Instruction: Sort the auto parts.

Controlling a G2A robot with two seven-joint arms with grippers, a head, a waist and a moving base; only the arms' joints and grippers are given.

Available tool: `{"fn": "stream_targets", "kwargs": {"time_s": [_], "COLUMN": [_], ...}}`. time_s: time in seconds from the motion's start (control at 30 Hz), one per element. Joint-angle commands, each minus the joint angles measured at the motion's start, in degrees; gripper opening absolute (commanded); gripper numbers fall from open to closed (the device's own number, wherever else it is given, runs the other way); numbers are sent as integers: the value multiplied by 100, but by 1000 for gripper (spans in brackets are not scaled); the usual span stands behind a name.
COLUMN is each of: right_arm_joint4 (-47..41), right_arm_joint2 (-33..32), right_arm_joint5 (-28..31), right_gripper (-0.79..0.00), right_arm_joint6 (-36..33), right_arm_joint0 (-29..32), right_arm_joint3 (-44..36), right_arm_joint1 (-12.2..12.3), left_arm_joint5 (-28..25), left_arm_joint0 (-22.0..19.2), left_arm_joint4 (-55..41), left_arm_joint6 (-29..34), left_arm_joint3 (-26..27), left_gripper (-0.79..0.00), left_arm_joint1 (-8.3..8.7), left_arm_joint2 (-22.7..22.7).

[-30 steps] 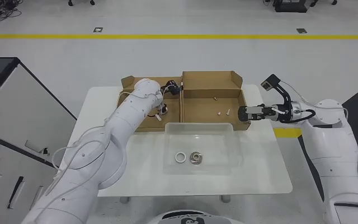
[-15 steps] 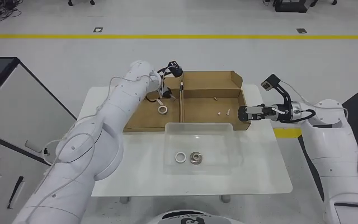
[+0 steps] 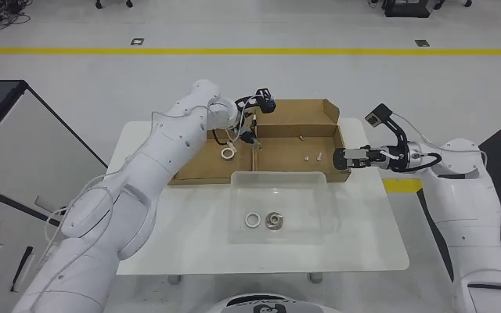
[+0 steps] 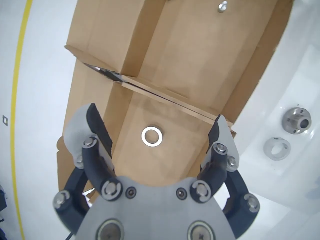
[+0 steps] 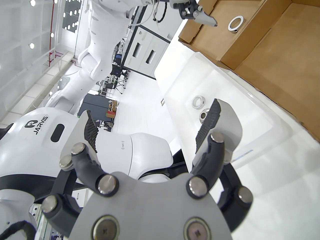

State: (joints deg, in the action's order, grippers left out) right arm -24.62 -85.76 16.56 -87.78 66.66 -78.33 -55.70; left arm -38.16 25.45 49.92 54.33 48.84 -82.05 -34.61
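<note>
hovering over the left cardboard box, close to the wall it shares with its neighbour, the left claw is holding its fingers wide apart with nothing between them. a flat metal ring is lying on that box's floor below it. three bolts are lying in the right cardboard box. the right claw is hanging just beside that box's outer wall, fingers spread and empty too. a shaft collar and a flanged hub are sitting side by side in the clear bin on the white surface.
</note>
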Motion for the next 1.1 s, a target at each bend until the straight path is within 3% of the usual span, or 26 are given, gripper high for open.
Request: {"fn": "stream_targets", "kwargs": {"time_s": [0.0, 0.2, 0.37, 0.6, 0.97, 1.07], "right_arm_joint4": [-4, -4, -4, -4, -4, -4], "right_arm_joint2": [0, 0, 0, 0, 0, 0], "right_arm_joint5": [0, 0, 0, 0, 0, 0], "right_gripper": [0, 0, 0, 0, 0, 0], "right_arm_joint6": [0, 0, 0, 0, 0, 0], "right_arm_joint0": [0, 0, 0, 0, 0, 0], "right_arm_joint3": [0, 0, 0, 0, 0, 0], "right_arm_joint1": [0, 0, 0, 0, 0, 0], "left_arm_joint5": [231, 804, 1108, 1360, 1374, 1278], "left_arm_joint0": [493, 2030, 2756, 3061, 3059, 3074], "left_arm_joint4": [-40, -76, -141, -632, -637, -600], "left_arm_joint6": [617, 1984, 2288, 2539, 2553, 2457], "left_arm_joint3": [1095, 3838, 4951, 5590, 5620, 5561], "left_gripper": [0, 0, 0, 0, 0, 0], "left_arm_joint1": [264, 901, 1257, 1529, 1536, 1498], "left_arm_joint2": [-314, -1286, -1487, -1564, -1565, -1230]}}
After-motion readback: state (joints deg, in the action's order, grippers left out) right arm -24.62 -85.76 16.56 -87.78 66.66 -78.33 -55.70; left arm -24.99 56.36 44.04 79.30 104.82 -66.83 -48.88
